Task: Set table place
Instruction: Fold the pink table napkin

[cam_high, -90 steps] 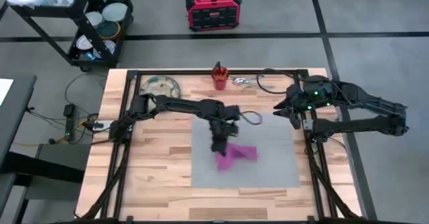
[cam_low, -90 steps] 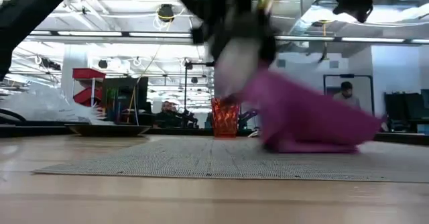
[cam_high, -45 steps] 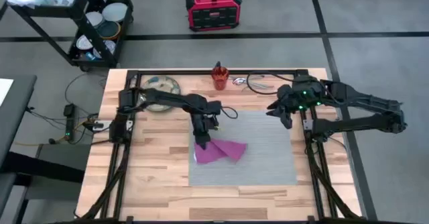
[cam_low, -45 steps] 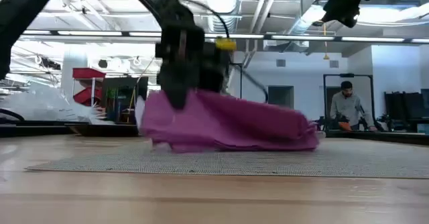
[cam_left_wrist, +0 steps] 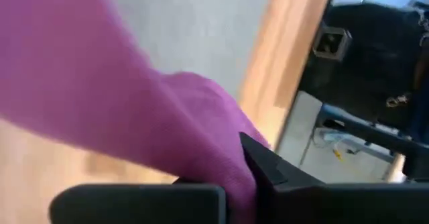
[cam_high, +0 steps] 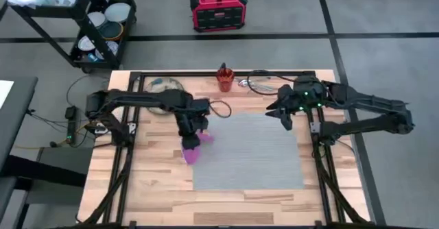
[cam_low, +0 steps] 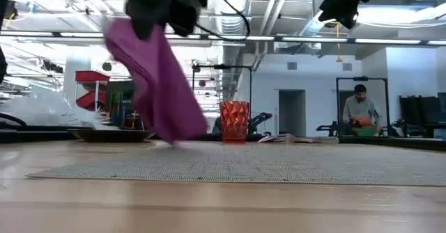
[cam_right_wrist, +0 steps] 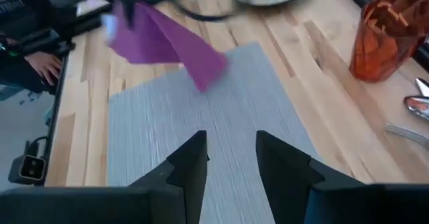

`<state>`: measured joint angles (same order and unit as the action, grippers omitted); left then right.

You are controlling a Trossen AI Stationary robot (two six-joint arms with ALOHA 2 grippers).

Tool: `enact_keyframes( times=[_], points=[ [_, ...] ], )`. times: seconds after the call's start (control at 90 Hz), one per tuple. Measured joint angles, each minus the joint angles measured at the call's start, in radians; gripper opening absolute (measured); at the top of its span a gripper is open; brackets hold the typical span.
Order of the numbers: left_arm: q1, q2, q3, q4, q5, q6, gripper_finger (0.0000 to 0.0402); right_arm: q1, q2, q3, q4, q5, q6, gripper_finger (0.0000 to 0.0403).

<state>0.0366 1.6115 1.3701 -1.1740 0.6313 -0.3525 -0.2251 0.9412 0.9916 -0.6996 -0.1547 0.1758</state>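
Observation:
The magenta napkin (cam_high: 191,149) hangs from my left gripper (cam_high: 193,134), which is shut on it over the left edge of the grey woven mat (cam_high: 250,150). In the low view the napkin (cam_low: 155,86) droops to a tip close to the table. Whether the tip touches the table, I cannot tell. My right gripper (cam_right_wrist: 231,160) is open with nothing between its fingers, up above the mat's far right corner (cam_high: 282,114). The speckled plate (cam_high: 159,86), orange-red cup (cam_high: 225,78) and steel cutlery (cam_high: 248,83) rest on the wood along the far edge. My left gripper pinches the napkin's upper end (cam_left_wrist: 221,174) between its two fingers, coming at it from above. One layer or several, I cannot tell. The cloth hangs slack and slanting below the fingers (cam_low: 167,6), bunched at the hold, its lower tip (cam_low: 175,139) down near the table.
A dark cable loop (cam_high: 219,108) sticks out from the left gripper, in the air above the table. A black shelf cart (cam_high: 89,23) and a red box (cam_high: 218,9) stand on the floor beyond the far edge. A person (cam_low: 361,114) is far off in the room.
My left gripper has gone toward the table's left edge and up, keeping hold of the napkin. The napkin, which lay spread on the middle of the mat, is lifted and now hangs at the mat's left edge. My right gripper has drifted slightly left.

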Motion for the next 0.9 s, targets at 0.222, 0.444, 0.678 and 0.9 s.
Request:
enact_keyframes(
  times=[0.222, 0.444, 0.678, 0.9],
  points=[
    [-0.208, -0.039, 0.0, 0.176, 0.223, -0.171, 0.0, 0.039, 0.044, 0.0, 0.02, -0.002, -0.031, 0.0117],
    [-0.167, -0.043, -0.07, 0.378, 0.114, -0.182, 0.0, 0.062, 0.082, 0.0, 0.064, -0.003, -0.035, 0.0117],
    [-0.104, -0.043, -0.492, 0.368, 0.122, -0.261, 0.0, 0.062, 0.094, 0.0, 0.06, -0.005, -0.019, 0.0117],
    [-0.154, -0.157, -0.745, 0.571, 0.127, -0.533, 0.0, 0.063, 0.094, 0.0, 0.068, -0.005, -0.011, 0.0117]
  ],
)
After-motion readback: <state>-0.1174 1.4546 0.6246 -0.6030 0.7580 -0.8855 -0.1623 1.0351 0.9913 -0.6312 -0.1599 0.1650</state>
